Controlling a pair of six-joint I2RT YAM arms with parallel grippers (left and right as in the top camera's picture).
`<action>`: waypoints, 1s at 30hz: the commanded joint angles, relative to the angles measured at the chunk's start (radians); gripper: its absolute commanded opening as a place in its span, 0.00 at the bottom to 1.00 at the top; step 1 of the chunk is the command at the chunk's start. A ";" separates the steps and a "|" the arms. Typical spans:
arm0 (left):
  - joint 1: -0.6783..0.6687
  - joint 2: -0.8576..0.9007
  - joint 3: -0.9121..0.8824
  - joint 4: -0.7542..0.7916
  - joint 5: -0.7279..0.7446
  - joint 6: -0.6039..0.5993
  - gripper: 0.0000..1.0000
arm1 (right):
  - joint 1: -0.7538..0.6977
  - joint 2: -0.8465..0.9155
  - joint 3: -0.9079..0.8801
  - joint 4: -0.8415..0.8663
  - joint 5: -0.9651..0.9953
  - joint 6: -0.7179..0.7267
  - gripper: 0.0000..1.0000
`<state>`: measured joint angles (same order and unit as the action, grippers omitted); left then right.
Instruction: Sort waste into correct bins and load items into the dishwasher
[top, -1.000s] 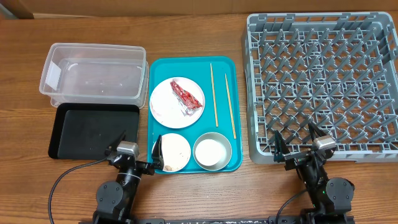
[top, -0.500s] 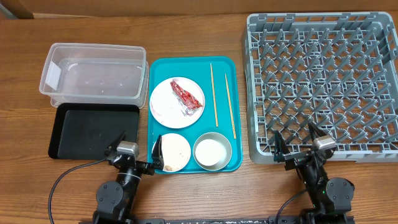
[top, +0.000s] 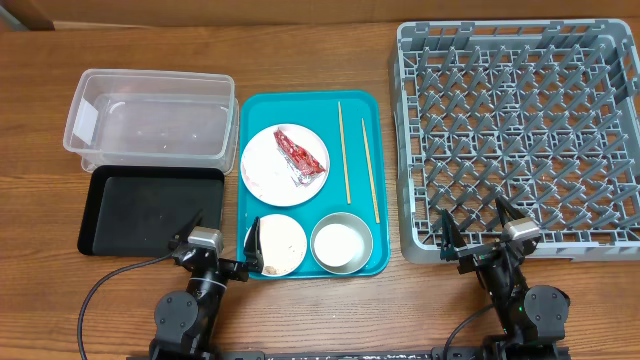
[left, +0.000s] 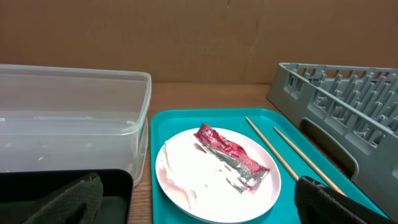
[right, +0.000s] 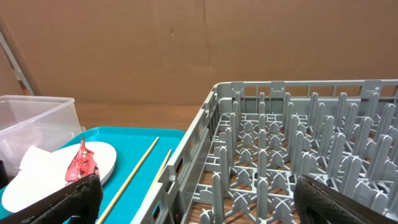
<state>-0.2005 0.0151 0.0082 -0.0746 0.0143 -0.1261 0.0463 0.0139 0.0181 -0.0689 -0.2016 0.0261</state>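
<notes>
On the teal tray (top: 370, 110), a white plate (top: 262, 172) carries the red-and-silver wrapper (top: 300, 157), with what looks like a white napkin (left: 186, 177) beside it. Two chopsticks (top: 343, 150) lie to the plate's right. A small white plate and a small metal bowl sit at the tray's front. The clear tub (top: 150, 118) and black tray (top: 150, 212) are on the left. The grey dish rack (top: 520, 130) is on the right. My left gripper (top: 222, 232) is open and empty at the tray's front left corner. My right gripper (top: 472, 228) is open and empty at the rack's front edge. I cannot make out any rice.
The left wrist view shows the plate (left: 205, 186), the wrapper (left: 231, 155), the tub (left: 68, 124) and the chopsticks (left: 273, 149). The right wrist view shows the rack's pegs (right: 298, 143) ahead and the plate (right: 43, 180) to the left. A brown cardboard wall stands behind the table.
</notes>
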 joint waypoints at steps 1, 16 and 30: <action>0.005 -0.008 -0.003 0.018 -0.093 0.055 1.00 | -0.003 -0.009 -0.010 0.006 0.006 0.007 1.00; 0.004 -0.008 -0.003 0.000 0.054 -0.047 1.00 | -0.003 -0.009 -0.010 0.008 -0.059 0.104 1.00; 0.004 0.057 0.269 -0.105 0.240 -0.120 1.00 | -0.003 0.060 0.356 -0.303 -0.166 0.214 1.00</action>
<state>-0.2005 0.0299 0.1310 -0.1226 0.2146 -0.2344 0.0463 0.0391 0.2035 -0.3256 -0.3443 0.2169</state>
